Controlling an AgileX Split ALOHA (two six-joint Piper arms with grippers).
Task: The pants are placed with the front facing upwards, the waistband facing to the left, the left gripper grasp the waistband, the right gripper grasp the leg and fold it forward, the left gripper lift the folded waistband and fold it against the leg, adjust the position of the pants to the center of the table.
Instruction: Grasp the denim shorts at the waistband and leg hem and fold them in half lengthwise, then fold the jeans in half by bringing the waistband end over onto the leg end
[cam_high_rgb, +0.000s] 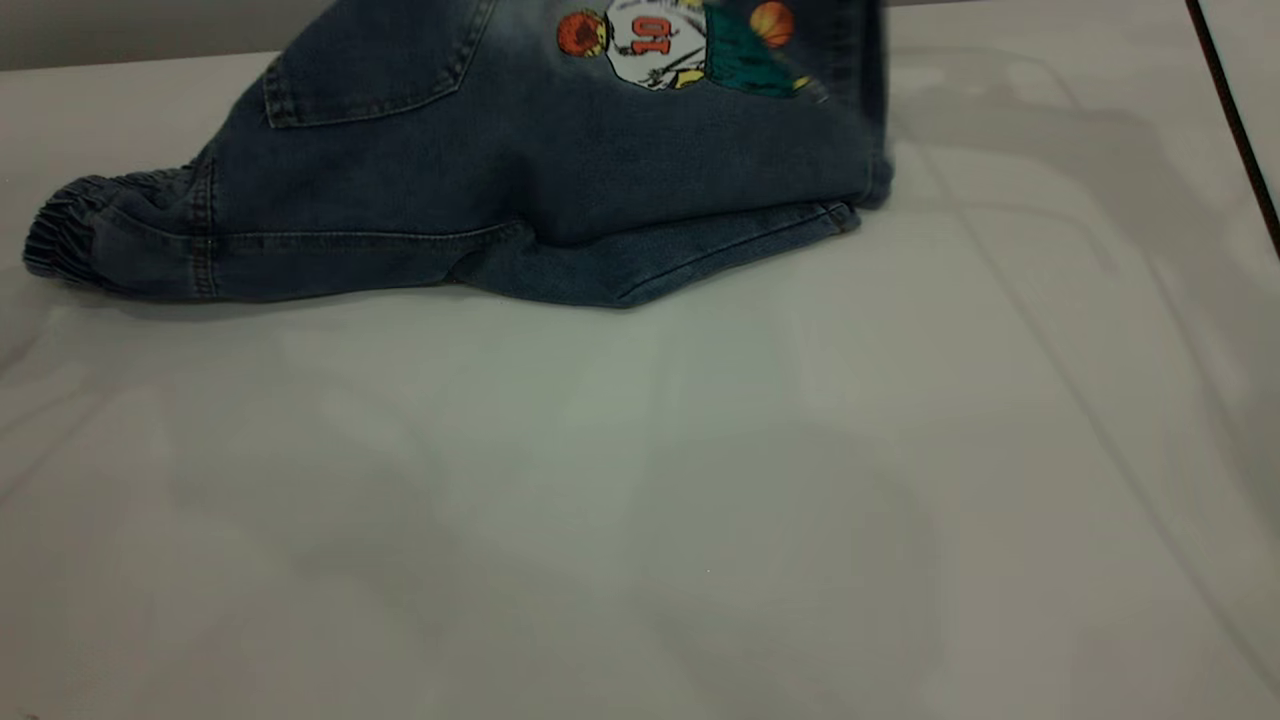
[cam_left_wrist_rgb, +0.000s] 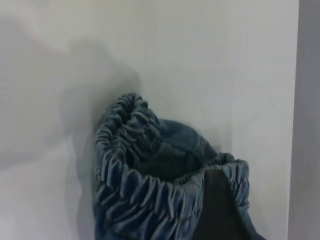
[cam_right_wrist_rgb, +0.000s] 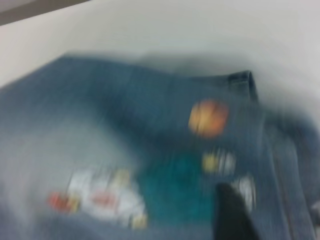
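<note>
The blue denim pants (cam_high_rgb: 520, 170) are seen at the white bench's (cam_high_rgb: 640, 500) far edge, one leg (cam_high_rgb: 700, 60) raised mid-fold. The ruffled waistband (cam_left_wrist_rgb: 150, 185) lies free beneath the black left gripper's fingers (cam_left_wrist_rgb: 220, 210); the right gripper's grip cannot be told. The second fold and centring remain.

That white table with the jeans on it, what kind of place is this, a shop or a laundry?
Probably neither: it looks like a robot test bench. The table is bare apart from the pants, a black cable runs past, and wrist cameras show black gripper fingers.

One legible marking noted: the number "10", in red on the white shirt of the cartoon print (cam_high_rgb: 680, 45). The print stands on the leg (cam_high_rgb: 700, 130) of the pants (cam_high_rgb: 450, 170). No other text readable.
</note>
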